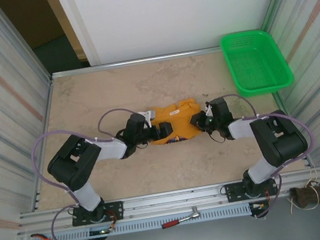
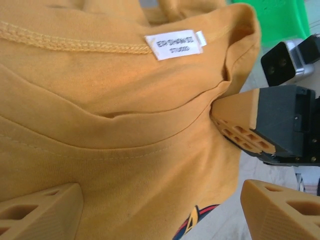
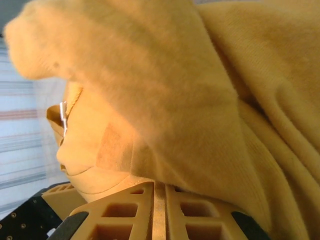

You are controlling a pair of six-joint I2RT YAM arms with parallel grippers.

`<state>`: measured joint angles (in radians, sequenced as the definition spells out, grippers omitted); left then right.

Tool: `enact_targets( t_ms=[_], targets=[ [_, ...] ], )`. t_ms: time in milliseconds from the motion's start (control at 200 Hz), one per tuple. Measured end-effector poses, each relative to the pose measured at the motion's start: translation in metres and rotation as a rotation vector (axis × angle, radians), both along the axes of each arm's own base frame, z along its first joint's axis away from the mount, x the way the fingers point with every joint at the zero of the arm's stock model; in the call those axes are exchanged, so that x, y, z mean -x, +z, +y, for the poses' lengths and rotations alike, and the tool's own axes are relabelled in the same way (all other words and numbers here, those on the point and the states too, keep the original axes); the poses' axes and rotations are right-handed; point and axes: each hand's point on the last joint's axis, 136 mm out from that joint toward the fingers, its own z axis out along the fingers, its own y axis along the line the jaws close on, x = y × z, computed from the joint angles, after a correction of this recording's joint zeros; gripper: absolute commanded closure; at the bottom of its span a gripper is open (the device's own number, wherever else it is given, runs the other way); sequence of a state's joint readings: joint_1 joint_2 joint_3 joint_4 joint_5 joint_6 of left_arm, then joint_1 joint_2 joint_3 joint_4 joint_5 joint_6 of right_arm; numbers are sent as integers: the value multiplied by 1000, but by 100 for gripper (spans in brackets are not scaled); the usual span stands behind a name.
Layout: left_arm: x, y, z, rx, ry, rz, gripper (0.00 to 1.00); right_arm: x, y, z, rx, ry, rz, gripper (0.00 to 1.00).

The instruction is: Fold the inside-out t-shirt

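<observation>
Step in hand: judged early. The t-shirt (image 1: 172,123) lay bunched, nothing yet folded flat; the arms looked to be taking hold of it from both sides for spreading.
Next move calls for: the left claw to close on cloth on the side away from the green basket (image 1: 261,89), opposite the right claw's pinch. Both would then draw apart to pull the bunch flat. Risk, as a guess: pinching several layers at once.
Left gripper (image 1: 148,131): at the shirt's edge farthest from the basket. In the left wrist view its fingers (image 2: 40,210) stood wide apart, cloth lying between and beyond them, nothing clamped.
T-shirt position: on the table, left of and nearer than the basket, well apart from it, between the two claws.
T-shirt detail: white neck label (image 2: 175,45) facing up beside a stitched seam; part of the dark logo (image 2: 197,225) showed at the near hem.
Right gripper (image 1: 199,120): at the shirt's basket-side edge. Its jaws were closed narrow on a fold of the shirt's edge, seen from the left wrist (image 2: 250,122); cloth draped over its own fingers (image 3: 155,210).
Basket: in the far right corner of the table, untouched.
</observation>
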<state>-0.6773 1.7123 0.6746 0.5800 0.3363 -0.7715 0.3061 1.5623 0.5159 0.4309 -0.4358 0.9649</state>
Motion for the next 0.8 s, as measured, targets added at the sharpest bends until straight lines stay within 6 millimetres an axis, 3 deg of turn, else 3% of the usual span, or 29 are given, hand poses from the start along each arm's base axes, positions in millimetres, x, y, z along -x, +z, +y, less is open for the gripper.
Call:
enact_targets(
  t_ms=[115, 296, 401, 536, 671, 802],
  targets=[
    [-4, 19, 11, -6, 32, -23, 13, 1, 12, -1, -2, 8, -1, 86],
    [-24, 74, 46, -19, 133, -100, 6, -19, 72, 6, 4, 42, -135, 86],
    [-36, 87, 65, -45, 179, -105, 4, -30, 84, 9, 7, 54, -172, 86],
    [-38, 62, 83, -113, 188, -22, 1, -35, 57, 10, 33, 62, -116, 87],
    [-28, 18, 83, -181, 136, 92, 1, -36, 16, 4, 63, 54, -16, 87],
    [-20, -18, 81, -227, 92, 173, 1, -40, -1, -3, 68, 37, 13, 88]
  ],
)
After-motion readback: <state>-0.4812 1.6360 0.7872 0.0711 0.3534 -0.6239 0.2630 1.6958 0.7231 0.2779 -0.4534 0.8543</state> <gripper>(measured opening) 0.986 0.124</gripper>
